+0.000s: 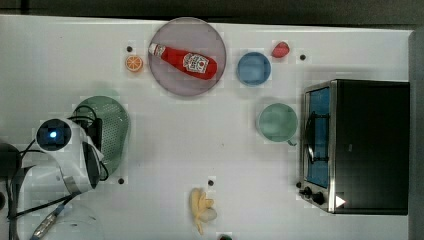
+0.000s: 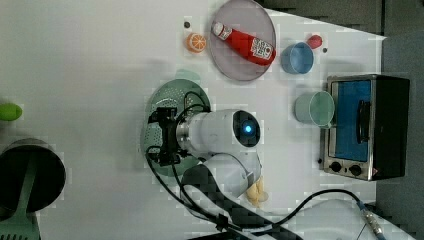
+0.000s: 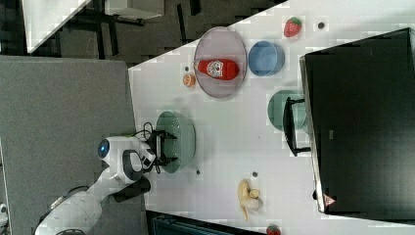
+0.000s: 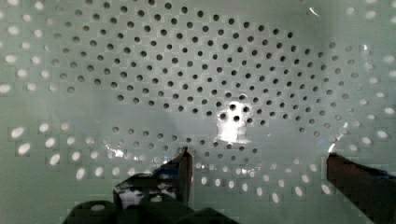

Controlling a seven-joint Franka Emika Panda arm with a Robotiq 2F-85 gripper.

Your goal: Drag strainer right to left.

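Claw (image 4: 256,161) fingers stand spread wide in the wrist view, their dark tips hanging just above the perforated floor of the strainer (image 1: 112,131) and gripping nothing. The pale green oval lies directly beneath the claw, so no sideways reach seems needed; whether the tips already touch the plastic I cannot tell. In the top view the strainer sits at the top view's left, long axis running up and down the picture, with the arm's white wrist covering its left part. It looks still well away from the table (image 1: 210,145) edge on that side, so judging by this, ample room is left for dragging further toward the top view's left.

Nearest neighbours are well apart: a banana (image 1: 201,209) toward the bottom of the top view, an orange slice (image 1: 134,63) above. Farther off a plate (image 1: 187,56) carries a ketchup bottle (image 1: 184,60). Beyond come a blue bowl (image 1: 253,68), a strawberry (image 1: 280,49), a green cup (image 1: 277,122), and a toaster oven (image 1: 357,146) at the far right. Nothing stands in the strainer's way.
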